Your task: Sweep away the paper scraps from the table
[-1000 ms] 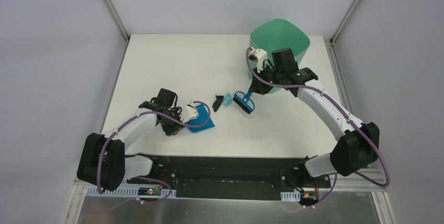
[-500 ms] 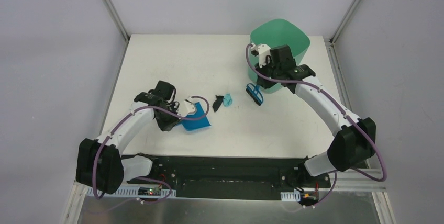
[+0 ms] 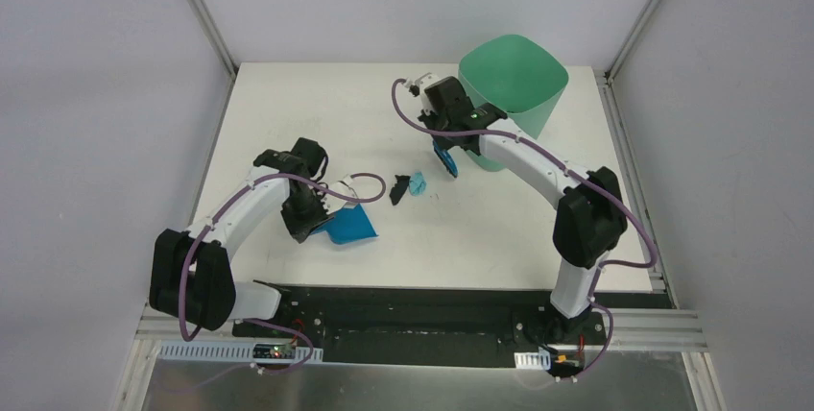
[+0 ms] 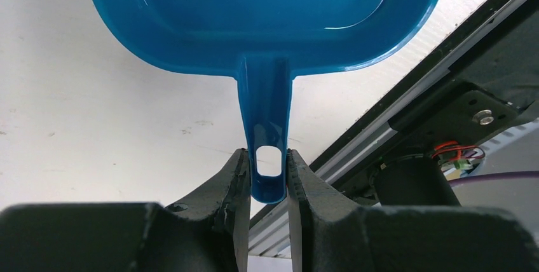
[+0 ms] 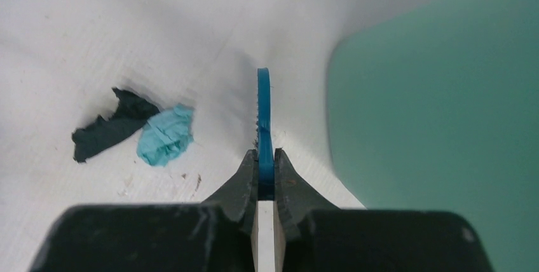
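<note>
Firmly, the left gripper (image 4: 267,171) clamps the dustpan (image 4: 267,18) by its handle; the right gripper (image 5: 266,165) pinches the brush (image 5: 264,103). Black and teal paper scraps (image 5: 165,135) touch on the table (image 5: 95,30).

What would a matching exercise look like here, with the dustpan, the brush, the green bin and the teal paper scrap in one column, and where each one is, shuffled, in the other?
Things
1. dustpan
2. brush
3. green bin
4. teal paper scrap

Places
A. lying on the table right beside a black scrap
B. handle pinched in the left claw
C. standing at the table's far right corner
D. gripped in the right claw

Pairs: 1-B, 2-D, 3-C, 4-A
</note>
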Available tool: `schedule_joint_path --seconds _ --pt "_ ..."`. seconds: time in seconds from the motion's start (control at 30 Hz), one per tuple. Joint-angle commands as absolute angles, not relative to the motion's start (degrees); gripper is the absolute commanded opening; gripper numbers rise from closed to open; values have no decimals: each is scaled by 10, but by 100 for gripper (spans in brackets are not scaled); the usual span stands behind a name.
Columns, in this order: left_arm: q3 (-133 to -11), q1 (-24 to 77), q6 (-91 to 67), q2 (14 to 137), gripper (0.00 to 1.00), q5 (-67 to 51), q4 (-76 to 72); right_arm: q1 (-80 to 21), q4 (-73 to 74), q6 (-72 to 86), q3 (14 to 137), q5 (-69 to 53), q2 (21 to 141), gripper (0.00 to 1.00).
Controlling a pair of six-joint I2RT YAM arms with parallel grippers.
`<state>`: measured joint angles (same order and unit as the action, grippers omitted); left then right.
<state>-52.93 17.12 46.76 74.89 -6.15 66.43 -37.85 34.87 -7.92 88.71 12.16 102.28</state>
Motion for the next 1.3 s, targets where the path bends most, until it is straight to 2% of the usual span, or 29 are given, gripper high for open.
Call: schedule_joint_path --seconds 0.0,0.13,0.37,0.93,1.1,1.27 --pt "-559 180 439 779 3 -52 650 -403 386 -26 975 167 1076 0" --pt "-559 195 438 804 3 -45 639 -421 403 -2 1002 140 1107 0" --pt "-554 221 434 826 2 -23 613 -442 407 70 1006 25 1117 0" --pt "-558 243 408 834 2 -34 600 -478 438 132 1092 -161 1173 0" --pt "-544 243 406 814 1 -30 584 -478 437 118 1081 -166 1127 0" --pt "-518 243 416 771 0 -48 559 -479 438 69 1064 -71 1051 0"
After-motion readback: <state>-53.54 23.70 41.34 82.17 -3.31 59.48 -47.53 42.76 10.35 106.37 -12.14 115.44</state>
